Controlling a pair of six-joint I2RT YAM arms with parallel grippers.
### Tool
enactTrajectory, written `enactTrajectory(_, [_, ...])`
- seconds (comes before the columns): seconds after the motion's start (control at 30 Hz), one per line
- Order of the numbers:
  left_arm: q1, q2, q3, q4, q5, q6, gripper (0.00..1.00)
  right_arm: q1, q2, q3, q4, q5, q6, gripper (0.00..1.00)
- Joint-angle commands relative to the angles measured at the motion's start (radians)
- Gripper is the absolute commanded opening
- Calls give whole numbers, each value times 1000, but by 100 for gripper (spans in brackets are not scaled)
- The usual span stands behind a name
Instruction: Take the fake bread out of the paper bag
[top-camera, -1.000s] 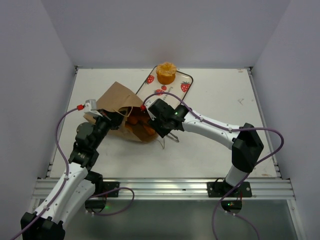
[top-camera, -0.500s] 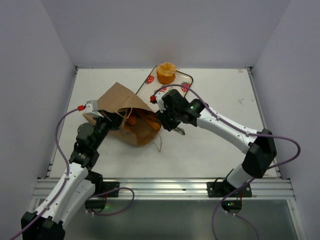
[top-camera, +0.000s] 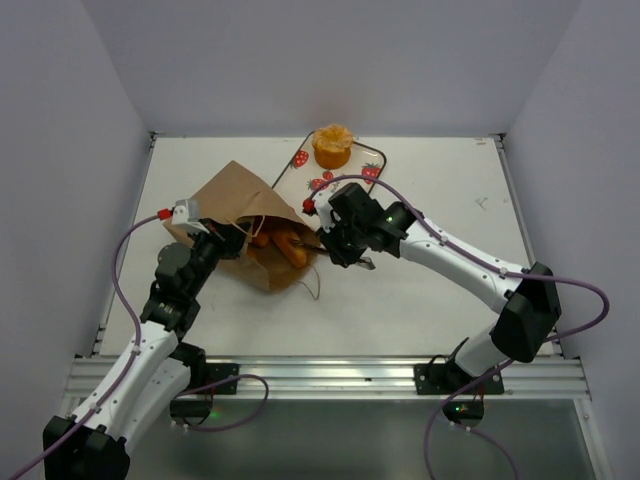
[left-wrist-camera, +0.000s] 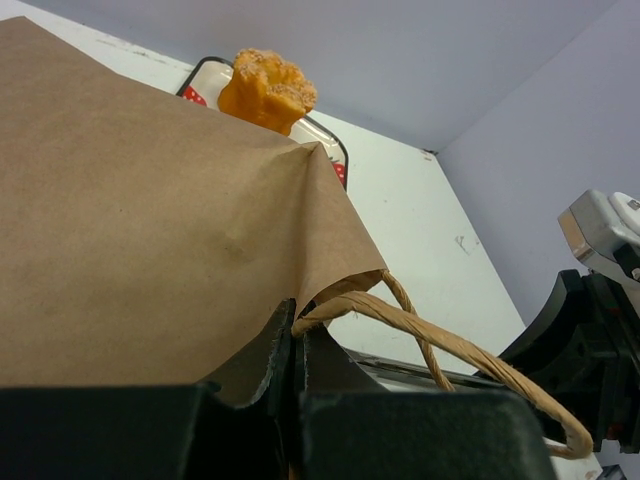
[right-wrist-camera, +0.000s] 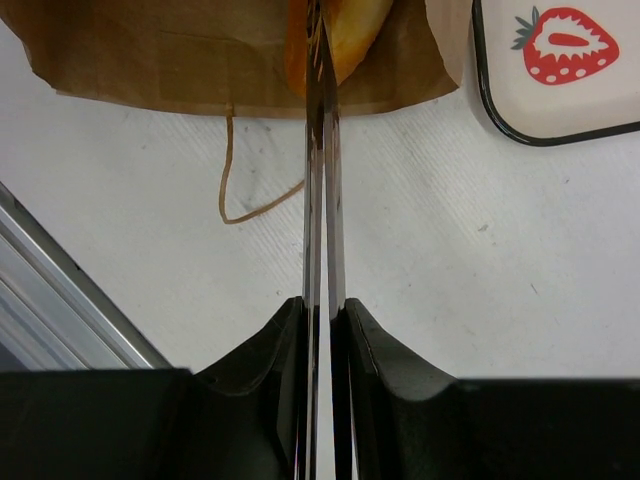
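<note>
The brown paper bag (top-camera: 235, 200) lies on its side, mouth facing right. My left gripper (top-camera: 222, 237) is shut on its upper rim by a cord handle (left-wrist-camera: 450, 345), holding the mouth open; in the left wrist view the gripper (left-wrist-camera: 297, 335) sits under the bag (left-wrist-camera: 150, 200). Orange bread pieces (top-camera: 285, 247) show in the mouth. My right gripper (top-camera: 338, 245) is shut on thin metal tongs (right-wrist-camera: 325, 180). Their tips reach a bread piece (right-wrist-camera: 350, 30) at the bag's edge (right-wrist-camera: 180, 60). A round ruffled bun (top-camera: 332, 145) sits on the tray.
The white strawberry-print tray (top-camera: 368, 172) lies behind the bag at the back centre, and its corner shows in the right wrist view (right-wrist-camera: 560, 70). A loose cord handle (right-wrist-camera: 245, 190) lies on the table in front of the bag. Walls enclose the table on three sides.
My right gripper has risen a little, still at the bag mouth. The bread pieces in the mouth have shifted and show more. The left gripper still holds the rim.
</note>
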Motion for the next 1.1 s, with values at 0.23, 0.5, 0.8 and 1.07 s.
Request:
enactTrajectory(0.23, [6,1,-13,55,-15,8,0,-3,-25,70,5,-52,-9,27])
enactTrajectory(0.5, [6,28,14,58,20,-58,0,5,16,101,-2,6,-15,46])
enactTrajectory(0.8, [6,17,43,52,31,-107,0,19,70,115,4,101,-17,54])
enactTrajectory(1.07, [6,26,56,61,29,-167,0,40,119,112,8,129,-5,63])
